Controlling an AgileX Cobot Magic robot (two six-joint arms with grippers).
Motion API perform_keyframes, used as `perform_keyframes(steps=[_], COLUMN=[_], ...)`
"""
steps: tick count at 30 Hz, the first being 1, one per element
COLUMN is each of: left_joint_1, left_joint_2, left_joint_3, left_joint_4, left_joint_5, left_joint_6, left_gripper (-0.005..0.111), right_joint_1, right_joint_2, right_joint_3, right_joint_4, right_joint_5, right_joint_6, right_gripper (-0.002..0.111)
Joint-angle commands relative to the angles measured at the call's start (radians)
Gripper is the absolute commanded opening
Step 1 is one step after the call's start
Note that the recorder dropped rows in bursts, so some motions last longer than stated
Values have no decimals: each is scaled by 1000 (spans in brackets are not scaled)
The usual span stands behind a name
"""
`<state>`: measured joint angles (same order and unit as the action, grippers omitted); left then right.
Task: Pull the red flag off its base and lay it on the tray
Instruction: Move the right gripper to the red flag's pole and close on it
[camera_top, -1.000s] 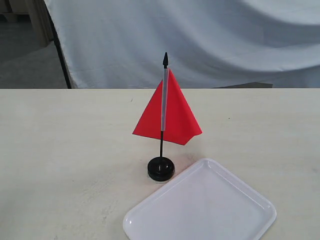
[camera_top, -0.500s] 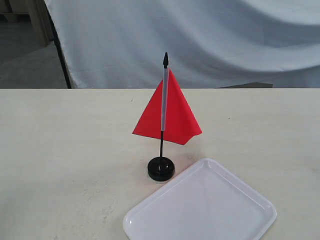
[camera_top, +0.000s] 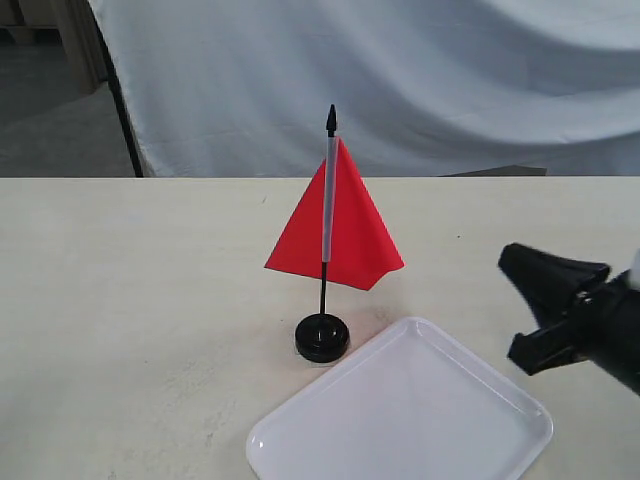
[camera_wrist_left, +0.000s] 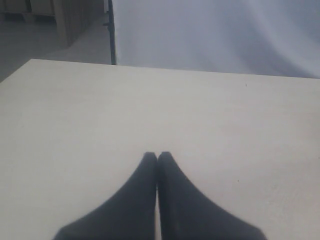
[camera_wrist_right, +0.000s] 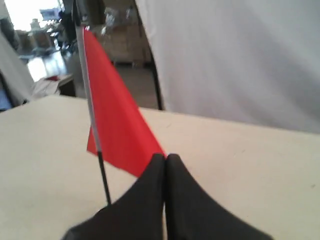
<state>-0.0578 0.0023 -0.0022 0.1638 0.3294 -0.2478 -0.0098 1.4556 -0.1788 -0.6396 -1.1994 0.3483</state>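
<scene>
The red flag stands upright in its round black base near the middle of the table. The white tray lies just in front and to the right of the base, with nothing on it. My right gripper hovers at the right, above the tray's far right corner, well apart from the flag. Its fingers are pressed together and hold nothing. In the right wrist view the flag shows beyond the shut gripper. My left gripper is shut over bare table, out of the exterior view.
A pale wooden table carries everything. A white cloth backdrop hangs behind its far edge, with a dark upright post at the back left.
My right gripper has come into the exterior view from the right edge, where no arm showed before. The flag, base and tray have not moved.
</scene>
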Motion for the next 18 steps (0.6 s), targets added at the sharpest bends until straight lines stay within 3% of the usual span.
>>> perform_keyframes(steps=[1, 5, 10, 12, 14, 15, 18], left_joint_1=[0, 0, 0, 0, 0, 0, 0], left_joint_2=[-2, -2, -2, -2, -2, -2, -2], left_joint_3=[2, 2, 2, 2, 2, 2, 2], left_joint_4=[-3, -3, -3, -3, -3, -3, -3], left_joint_5=[-9, -9, -9, -9, -9, -9, -9], left_joint_6=[5, 5, 5, 5, 5, 5, 5], left_gripper=[0, 0, 0, 0, 0, 0, 0], right_joint_1=[137, 280, 293, 293, 293, 293, 293], right_joint_2=[256, 321, 321, 321, 321, 321, 321], right_joint_3=[-118, -195, -216, -216, -216, -216, -216], right_joint_4=[-68, -51, -3, 5, 9, 9, 12], right_joint_5=[-22, 25, 91, 101, 107, 107, 103], right_joint_6=[-36, -66, -59, -59, -59, -61, -48], right_gripper=[-1, -1, 5, 30, 96, 104, 103])
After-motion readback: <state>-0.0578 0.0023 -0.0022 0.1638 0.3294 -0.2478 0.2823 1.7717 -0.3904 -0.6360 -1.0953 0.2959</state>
